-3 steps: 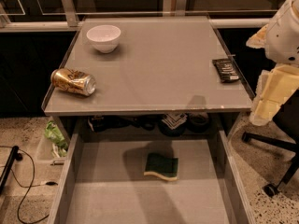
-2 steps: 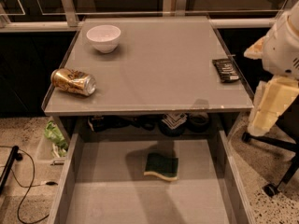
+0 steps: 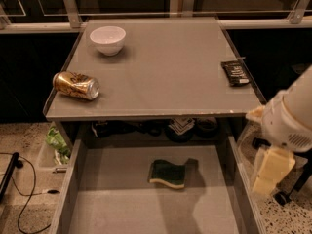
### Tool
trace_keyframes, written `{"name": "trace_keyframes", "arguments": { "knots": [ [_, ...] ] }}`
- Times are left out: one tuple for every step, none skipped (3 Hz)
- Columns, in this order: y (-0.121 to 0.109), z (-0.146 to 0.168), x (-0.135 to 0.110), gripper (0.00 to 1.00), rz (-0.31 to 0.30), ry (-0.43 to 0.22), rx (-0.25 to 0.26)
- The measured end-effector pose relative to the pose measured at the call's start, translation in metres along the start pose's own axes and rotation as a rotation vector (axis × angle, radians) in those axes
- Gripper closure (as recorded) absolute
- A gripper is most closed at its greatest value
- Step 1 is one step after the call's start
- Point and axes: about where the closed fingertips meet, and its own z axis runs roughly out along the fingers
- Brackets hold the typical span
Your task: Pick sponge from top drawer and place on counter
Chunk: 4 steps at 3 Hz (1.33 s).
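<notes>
Nearest to the gripper (image 3: 269, 174), up and to its left, a black flat packet (image 3: 235, 73) lies on the right edge of the counter (image 3: 170, 67). It carries pale print that I cannot read. Much farther left, at the counter's opposite edge, a dented gold can (image 3: 76, 85) lies on its side, and its label gives me no legible brand. A plain white bowl (image 3: 107, 39) stands upright beyond the can, toward the far left corner.

The gripper is pale yellow and hangs from the white arm at the right border of the view. It is outside the right wall of the top drawer (image 3: 122, 204) and slightly higher than the counter surface. It is spread, not pressed together.

The sponge (image 3: 169, 173) lies flat on the drawer's grey bottom, dark green side up, with pale yellow foam showing along its near edge. It is to the left of the gripper at about the same height in the view. The two are well apart, with the drawer's right wall between them. The drawer is pulled out toward the camera, and the sponge rests near its middle, touching neither side wall.

Far to the gripper's left, on the speckled floor past the drawer, are a crumpled green wrapper (image 3: 56, 143) and a dark cable (image 3: 24, 199).
</notes>
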Motion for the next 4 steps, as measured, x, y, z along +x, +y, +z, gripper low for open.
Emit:
{"name": "trace_keyframes", "arguments": {
  "knots": [
    [0.022,0.054,0.012,0.0,0.013,-0.012,-0.057],
    [0.026,0.059,0.015,0.0,0.015,-0.006,-0.063],
    [0.026,0.059,0.015,0.0,0.015,-0.006,-0.063],
    [0.028,0.083,0.013,0.0,0.026,-0.061,-0.056]
  ]
}}
